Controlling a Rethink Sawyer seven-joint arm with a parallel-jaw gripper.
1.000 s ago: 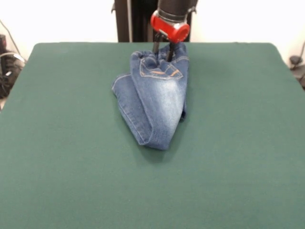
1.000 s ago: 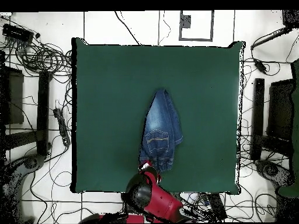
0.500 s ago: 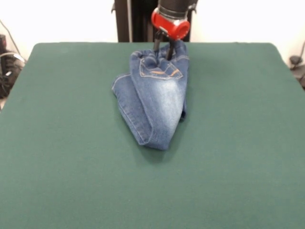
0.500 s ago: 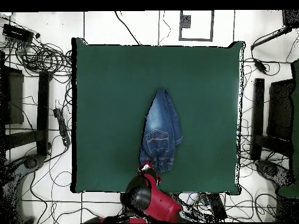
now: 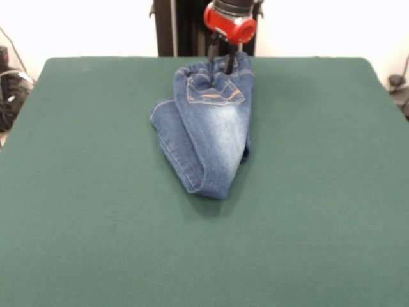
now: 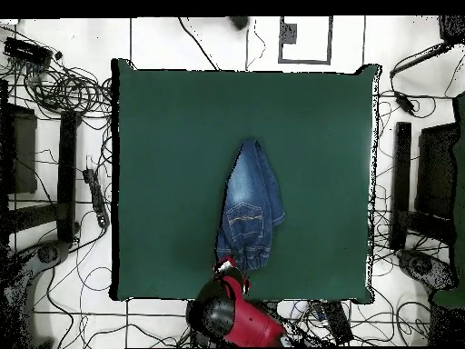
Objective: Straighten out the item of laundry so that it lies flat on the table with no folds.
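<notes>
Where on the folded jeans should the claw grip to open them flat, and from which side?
Probably the waistband end of the jeans, from straight above: it lies nearest the robot, bunched into a raised ridge, right beneath the claw; the legs lie folded together.

The jeans (image 5: 209, 131) lie folded over themselves, so the underside, much of one leg and the hems are hidden in both views. The gripper (image 5: 219, 62) shows only two thin dark fingers (image 5: 210, 57) at the waistband; whether they pinch the denim cannot be told. In the front view the arm (image 5: 231, 16) is cut off by the top edge. From overhead, the arm covers the gripper, and any button on the jeans is too small to make out.
</notes>
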